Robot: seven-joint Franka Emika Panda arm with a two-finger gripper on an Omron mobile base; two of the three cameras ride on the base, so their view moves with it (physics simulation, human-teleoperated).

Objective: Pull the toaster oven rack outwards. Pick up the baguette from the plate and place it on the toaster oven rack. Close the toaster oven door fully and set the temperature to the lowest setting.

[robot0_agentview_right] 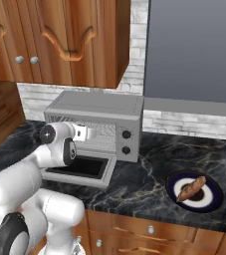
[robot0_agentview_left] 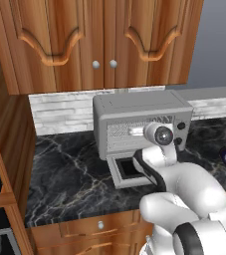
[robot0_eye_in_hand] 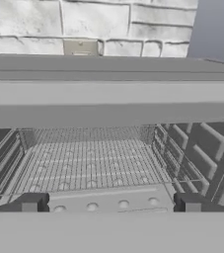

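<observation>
— Where's the toaster oven [robot0_agentview_right: 97,124]?
— On the dark marble counter [robot0_agentview_right: 149,174], back against the white brick wall [robot0_agentview_right: 184,122], under the wooden cabinets [robot0_agentview_left: 99,40]. Two black knobs [robot0_agentview_right: 126,141] stacked on its right panel.
— And the toaster oven door [robot0_agentview_right: 79,169]?
— Dropped flat, hinged at the bottom, lying open on the counter with its dark glass facing up.
— The toaster oven rack [robot0_eye_in_hand: 91,158]?
— Inside the cavity, seen in the hand view as a silvery wire grid running back to the rear wall. Hard to tell how far forward it sits.
— State of the gripper [robot0_eye_in_hand: 111,202]?
— Spread wide, nothing between the two dark fingertips [robot0_eye_in_hand: 32,202]. Pointed straight into the oven mouth, level with the front edge of the rack; contact with the rack cannot be told.
— The baguette [robot0_agentview_right: 190,188]?
— Resting on the plate [robot0_agentview_right: 211,201], tilted diagonally across its dark centre, reddish-brown. Well to the right of the oven, near the counter's front edge.
— Arm?
— White, reaching over the open door toward the cavity.
</observation>
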